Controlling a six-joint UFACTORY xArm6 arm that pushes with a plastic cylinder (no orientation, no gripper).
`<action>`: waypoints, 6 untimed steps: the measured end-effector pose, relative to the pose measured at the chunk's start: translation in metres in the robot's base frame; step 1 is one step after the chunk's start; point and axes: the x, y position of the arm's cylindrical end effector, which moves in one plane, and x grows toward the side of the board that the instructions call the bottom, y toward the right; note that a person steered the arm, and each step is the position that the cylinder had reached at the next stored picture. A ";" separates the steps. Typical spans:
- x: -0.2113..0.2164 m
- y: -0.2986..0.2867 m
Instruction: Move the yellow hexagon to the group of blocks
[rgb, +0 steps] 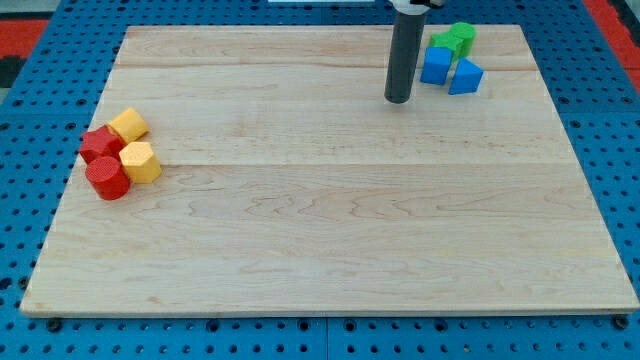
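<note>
The wooden table (330, 240) fills most of the view, lying on a blue pegged base (20, 200); most of its surface is bare, with blocks in only two places, well apart. My dark rod (402, 55) comes down from the view's top, right of centre; it carries no hand, so there is nothing to be wide, narrow or holding.

At the view's left edge sits a cluster of four: a red cylinder (107, 179) lowest, a red block (100, 143) of a shape I cannot make out above it, a yellow block (129, 124) that looks squarish at the top, and the yellow hexagon (140, 162) on the cluster's right side, touching the red pieces. At the view's top right is another set of four: a blue cube (435, 65), a blue triangular block (466, 77) just beside it, and a green star and a green cylinder behind them.

My tip (398, 100) rests on the table just left of the blue cube, apart from it, and far from the yellow hexagon.

As I judge it, the push has not begun; the step in hand is the approach. I take the top-right set as the likely target, though the task does not say which; the next move then calls for crossing the bare middle, coming round to the hexagon's lower-left side without knocking the red cylinder, then pushing up and rightward; the tight packing on that side is the hard part.
</note>
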 end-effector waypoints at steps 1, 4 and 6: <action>0.000 0.000; 0.000 0.007; -0.001 -0.005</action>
